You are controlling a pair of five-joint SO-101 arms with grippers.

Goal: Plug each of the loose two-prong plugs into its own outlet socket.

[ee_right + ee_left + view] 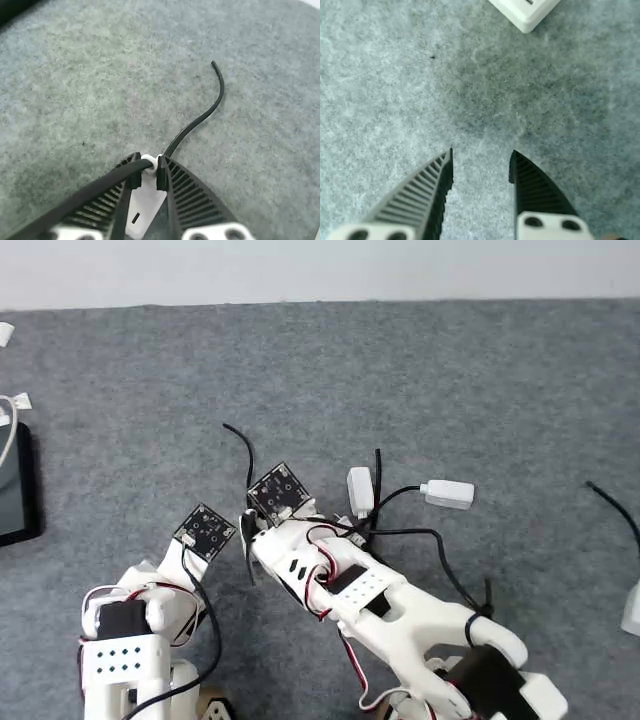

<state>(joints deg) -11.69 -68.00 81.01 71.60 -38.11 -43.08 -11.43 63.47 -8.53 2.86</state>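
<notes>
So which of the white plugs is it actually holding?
The plug clamped in the right gripper, its black cord curling away; the others lie loose on the carpet.

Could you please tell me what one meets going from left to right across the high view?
Black device at the edge, left arm, upright white block, white block lying sideways, black cable near the far edge.

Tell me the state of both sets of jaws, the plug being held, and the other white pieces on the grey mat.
left jaws: open, nothing between them.
right jaws: shut on the white plug.
white plug: clamped, not in any socket.
black cord: trailing loose from the plug over the mat.
loose white pieces: lying apart on the mat, not joined together.
</notes>
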